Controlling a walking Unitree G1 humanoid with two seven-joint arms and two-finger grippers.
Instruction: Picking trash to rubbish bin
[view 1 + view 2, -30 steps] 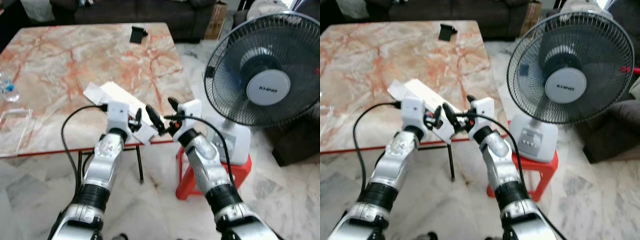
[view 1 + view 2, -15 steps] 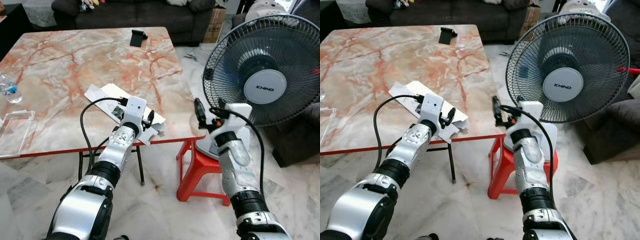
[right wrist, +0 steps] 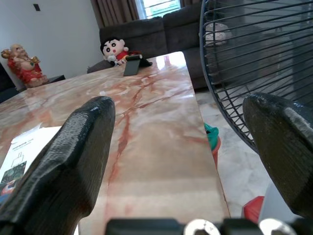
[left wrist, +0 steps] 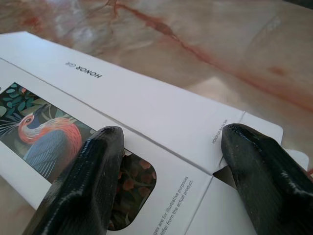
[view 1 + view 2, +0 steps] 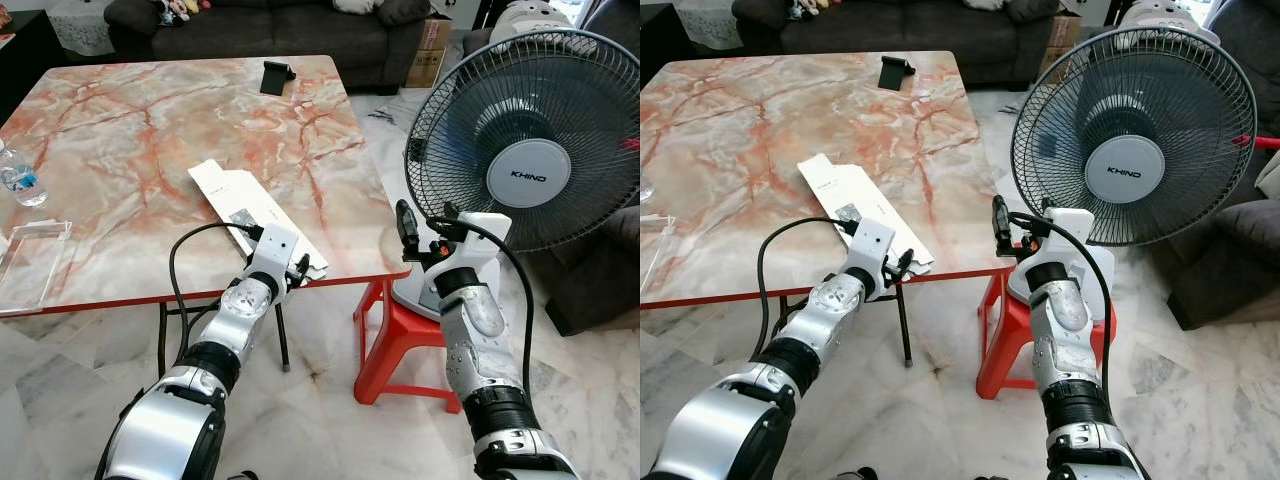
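The left arm stretched forward and up from the lower left, its left gripper (image 5: 297,268) at the near edge of the red-veined marble table (image 5: 120,130), black fingers (image 4: 88,181) spread apart over the flattened white cardboard phone box (image 5: 250,212) with a bird picture on it. In the left wrist view both fingertips lay over the card; whether they touched it could not be told. The box lay flat on the table's near right part, slanting from far left to near right, its near end at the table edge under the gripper.

The right arm rose almost straight up on the right, elbow low, wrist bent towards the table. The right gripper (image 5: 425,222) hung just off the table's near right corner, fingers wide apart, holding nothing, close in front of the black-caged white electric fan (image 5: 530,150) standing on a red plastic stool (image 5: 390,335).

Far across the table stood a small black phone stand (image 5: 275,75); a clear plastic bottle (image 5: 14,175) sat at the left edge.
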